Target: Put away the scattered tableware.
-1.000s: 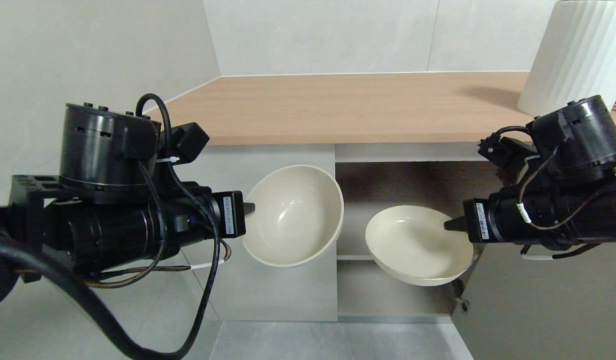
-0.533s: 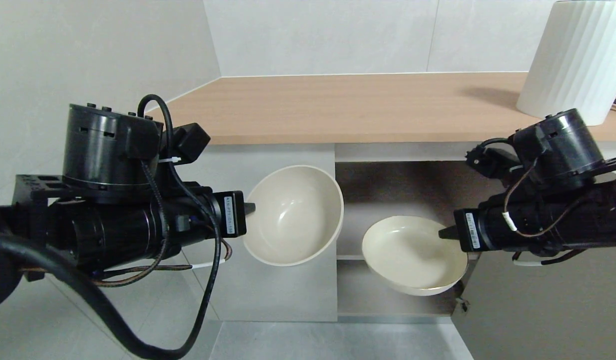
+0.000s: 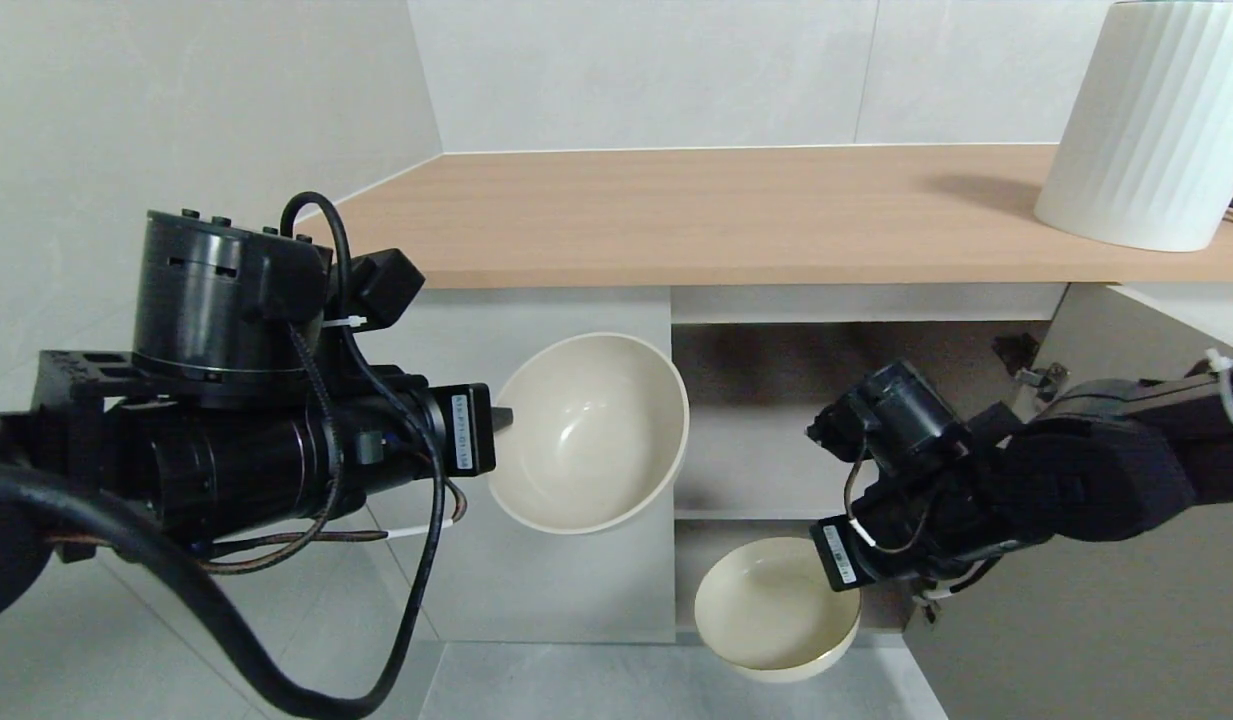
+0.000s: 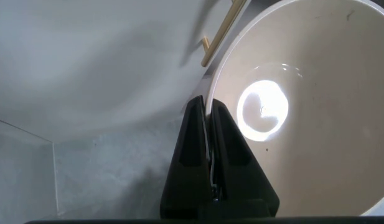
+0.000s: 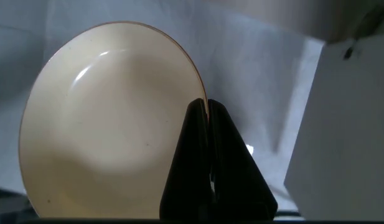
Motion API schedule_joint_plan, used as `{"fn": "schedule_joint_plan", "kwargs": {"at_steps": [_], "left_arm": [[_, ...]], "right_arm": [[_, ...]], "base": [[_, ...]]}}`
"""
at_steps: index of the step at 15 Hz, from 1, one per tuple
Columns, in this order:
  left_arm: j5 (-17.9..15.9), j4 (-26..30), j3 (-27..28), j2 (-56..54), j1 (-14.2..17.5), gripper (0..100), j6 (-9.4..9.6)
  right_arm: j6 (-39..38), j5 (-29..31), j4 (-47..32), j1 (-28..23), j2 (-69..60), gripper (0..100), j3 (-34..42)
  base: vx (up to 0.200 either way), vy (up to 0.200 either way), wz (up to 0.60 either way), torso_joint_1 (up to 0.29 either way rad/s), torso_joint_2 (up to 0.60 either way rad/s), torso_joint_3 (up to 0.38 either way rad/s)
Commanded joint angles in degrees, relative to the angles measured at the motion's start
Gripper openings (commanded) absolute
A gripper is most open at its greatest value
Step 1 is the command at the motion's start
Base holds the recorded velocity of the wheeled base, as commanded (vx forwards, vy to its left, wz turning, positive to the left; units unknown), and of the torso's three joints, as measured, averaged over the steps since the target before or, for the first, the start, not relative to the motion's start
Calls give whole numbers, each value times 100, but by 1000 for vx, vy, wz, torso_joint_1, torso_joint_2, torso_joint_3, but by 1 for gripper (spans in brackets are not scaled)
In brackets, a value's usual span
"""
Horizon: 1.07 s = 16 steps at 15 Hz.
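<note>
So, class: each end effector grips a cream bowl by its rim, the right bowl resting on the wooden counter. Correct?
No: the right end effector holds its bowl low before the open cabinet, not on the counter; see the head view.

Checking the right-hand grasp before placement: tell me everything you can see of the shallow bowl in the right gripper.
The shallow bowl is round, cream, glossy and ceramic-looking, with a thin darker line on its rim, and it is empty. The right gripper is shut on its rim, one finger inside and one outside. It hangs tilted, opening up, low in front of the open cabinet. Nothing else visibly touches it.
</note>
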State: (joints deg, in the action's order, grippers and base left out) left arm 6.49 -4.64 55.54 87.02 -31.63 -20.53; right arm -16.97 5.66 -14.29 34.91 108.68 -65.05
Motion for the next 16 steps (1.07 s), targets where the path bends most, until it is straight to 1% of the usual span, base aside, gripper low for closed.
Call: {"fn": "schedule_joint_plan", "kwargs": {"at_steps": [1,3,6,9,10,12,14,16], "left_arm": [[2,-1,1,17,-1,0,-4],[2,-1,1,8,-1,0,-4],[2,-1,1,8,-1,0,-4],[2,-1,1,17,-1,0,-13],[2,-1,-8,17,-1,0,-13],[2,-1,-8,8,-1,0,-4],[2,-1,-8,8,-1,0,-4],[2,-1,-8,43,-1,0,-13]], "right_arm": [[-184,14,-4,-20,628,0,-219],[-615,76,-21,-248,1112,0,-658],[-1230,348,-30,-591,1762,0,-1291],[-1775,410,-4,-934,2193,0,-1827],[-1968,515,-4,-1013,2333,0,-2003],[-2197,849,-4,-1153,2623,0,-2328],[-2276,920,5,-1215,2711,0,-2442],[-2355,1052,5,-1426,2948,0,-2776]], "base": [[0,0,0,0,0,0],[0,0,0,0,0,0],[0,0,0,0,0,0],[0,0,0,0,0,0],[0,0,0,0,0,0],[0,0,0,0,0,0],[0,0,0,0,0,0],[0,0,0,0,0,0]]}}
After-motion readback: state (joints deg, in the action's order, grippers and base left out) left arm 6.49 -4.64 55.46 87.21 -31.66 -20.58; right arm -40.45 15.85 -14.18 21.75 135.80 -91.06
